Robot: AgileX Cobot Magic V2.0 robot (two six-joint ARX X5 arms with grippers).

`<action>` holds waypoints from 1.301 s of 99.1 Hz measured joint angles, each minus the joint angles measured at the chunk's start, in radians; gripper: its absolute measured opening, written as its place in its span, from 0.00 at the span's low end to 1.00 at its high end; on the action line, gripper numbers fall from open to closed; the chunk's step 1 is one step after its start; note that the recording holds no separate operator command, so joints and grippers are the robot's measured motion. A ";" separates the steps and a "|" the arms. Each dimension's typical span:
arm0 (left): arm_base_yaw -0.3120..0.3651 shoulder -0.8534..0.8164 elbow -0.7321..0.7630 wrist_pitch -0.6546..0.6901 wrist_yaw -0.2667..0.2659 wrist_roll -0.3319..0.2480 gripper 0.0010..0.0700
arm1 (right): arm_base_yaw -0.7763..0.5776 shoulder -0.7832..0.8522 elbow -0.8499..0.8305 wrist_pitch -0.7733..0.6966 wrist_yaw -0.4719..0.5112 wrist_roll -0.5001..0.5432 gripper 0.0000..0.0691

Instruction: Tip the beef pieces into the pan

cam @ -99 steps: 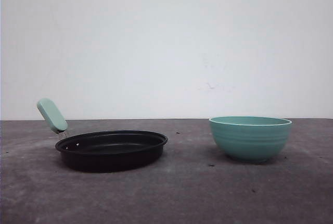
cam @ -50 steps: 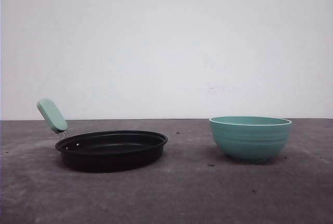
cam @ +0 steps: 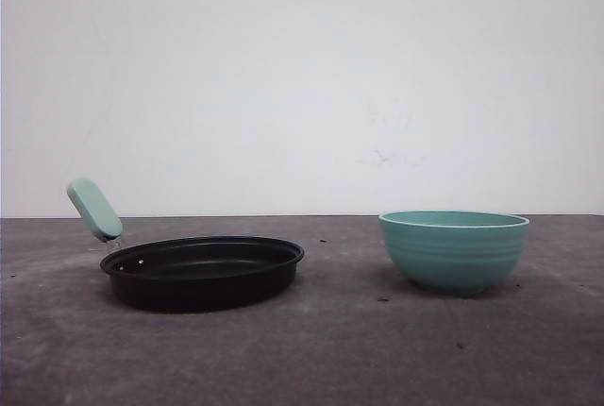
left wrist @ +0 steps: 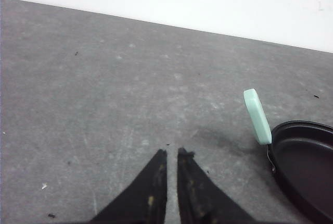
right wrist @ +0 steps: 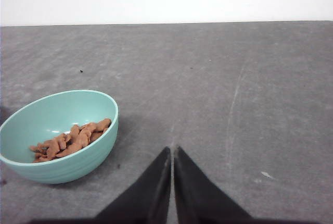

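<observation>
The black pan (cam: 203, 271) with its mint-green handle (cam: 94, 209) rests on the grey table at the left. In the left wrist view the pan (left wrist: 307, 166) and handle (left wrist: 257, 116) lie off to one side of my left gripper (left wrist: 172, 152), which is shut with nothing in it. A teal ribbed bowl (cam: 454, 249) stands at the right. The right wrist view shows the bowl (right wrist: 57, 135) holding a low heap of orange-brown beef pieces (right wrist: 70, 140). My right gripper (right wrist: 171, 149) hangs shut and empty, apart from the bowl.
The grey table (cam: 340, 349) runs back to a plain white wall. Small dark specks dot the surface. Bare table lies between pan and bowl and in front of both.
</observation>
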 joint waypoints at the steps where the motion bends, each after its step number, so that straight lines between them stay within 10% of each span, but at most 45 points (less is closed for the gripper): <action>1: 0.000 0.000 0.000 0.000 0.000 0.000 0.00 | 0.000 0.000 0.000 0.000 0.000 0.000 0.01; 42: 0.000 0.000 0.000 0.000 0.000 0.000 0.00 | 0.000 0.005 0.000 -0.010 0.089 -0.008 0.01; 62: 0.000 0.000 0.000 0.000 0.008 -0.007 0.00 | 0.000 0.005 0.001 0.004 -0.019 0.095 0.01; 97: 0.000 0.011 0.116 0.021 0.128 -0.391 0.00 | 0.000 0.011 0.153 0.046 -0.170 0.305 0.01; 129: -0.013 0.397 0.613 -0.108 0.198 -0.344 0.00 | 0.000 0.291 0.698 -0.186 -0.077 0.151 0.01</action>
